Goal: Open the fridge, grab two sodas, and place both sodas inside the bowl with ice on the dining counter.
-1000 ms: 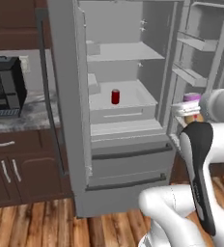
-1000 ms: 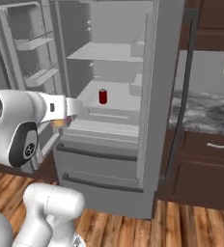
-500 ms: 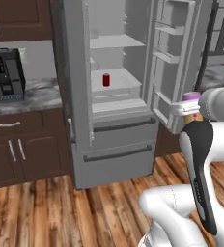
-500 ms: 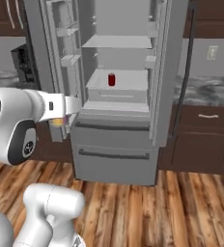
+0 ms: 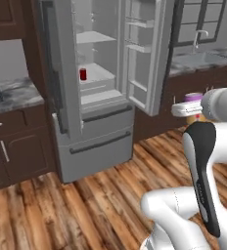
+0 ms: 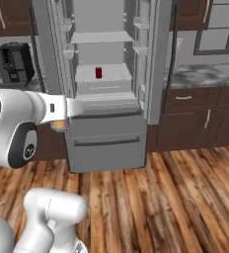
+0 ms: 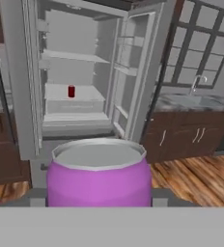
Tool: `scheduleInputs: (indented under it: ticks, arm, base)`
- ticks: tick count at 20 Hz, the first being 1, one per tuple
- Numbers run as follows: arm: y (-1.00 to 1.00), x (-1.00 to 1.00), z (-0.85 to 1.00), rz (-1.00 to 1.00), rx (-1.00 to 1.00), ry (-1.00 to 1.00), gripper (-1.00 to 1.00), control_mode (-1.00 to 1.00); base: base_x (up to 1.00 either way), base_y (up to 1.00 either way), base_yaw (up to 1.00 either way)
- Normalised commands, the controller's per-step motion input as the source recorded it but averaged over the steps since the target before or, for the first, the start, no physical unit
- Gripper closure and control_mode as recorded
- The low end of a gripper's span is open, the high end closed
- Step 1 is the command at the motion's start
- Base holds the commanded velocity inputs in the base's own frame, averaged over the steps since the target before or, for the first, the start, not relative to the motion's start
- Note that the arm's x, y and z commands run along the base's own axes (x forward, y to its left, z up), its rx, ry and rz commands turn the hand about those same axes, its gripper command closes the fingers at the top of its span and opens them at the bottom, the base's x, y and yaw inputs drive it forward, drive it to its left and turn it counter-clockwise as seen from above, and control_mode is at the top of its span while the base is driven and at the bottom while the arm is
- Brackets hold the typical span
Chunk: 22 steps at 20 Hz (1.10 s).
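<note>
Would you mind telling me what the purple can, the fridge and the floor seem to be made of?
Purple can: probably painted metal, with a pale silvery rim.
Fridge: likely matte grey painted or brushed metal; plain, even surfaces.
Floor: wood planks or wood-look laminate, with brown grain streaks and seams.

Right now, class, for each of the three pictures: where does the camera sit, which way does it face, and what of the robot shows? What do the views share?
Left base view: behind the arm's left, facing the open fridge; the white arm rises lower right, gripper holding the purple can.
Right base view: behind the arm's right, facing the same fridge; arm lower left.
Hand view: on the hand, looking along the gripper over the purple can at the fridge.
Shared: the red can on a fridge shelf, also right base and hand.
</note>
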Motion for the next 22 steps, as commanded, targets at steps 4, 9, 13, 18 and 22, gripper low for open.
scheduleInputs:
  ticks: [4, 9, 13, 18, 22]
  arm:
    - [0.0, 0.0, 0.0, 0.0, 0.0, 0.0, 1.0, 1.0]
    - [0.0, 0.0, 0.0, 0.0, 0.0, 0.0, 1.0, 1.0]
    - [0.0, 0.0, 0.0, 0.0, 0.0, 0.0, 1.0, 1.0]
    - [0.0, 0.0, 0.0, 0.0, 0.0, 0.0, 1.0, 1.0]
    - [0.0, 0.0, 0.0, 0.0, 0.0, 0.0, 1.0, 1.0]
  base:
    - [-0.84, 0.59, -0.38]
    - [-0.88, 0.57, -0.37]
    - [-1.0, 0.24, -0.35]
    - [-0.97, 0.04, -0.28]
    - [-0.96, -0.35, -0.19]
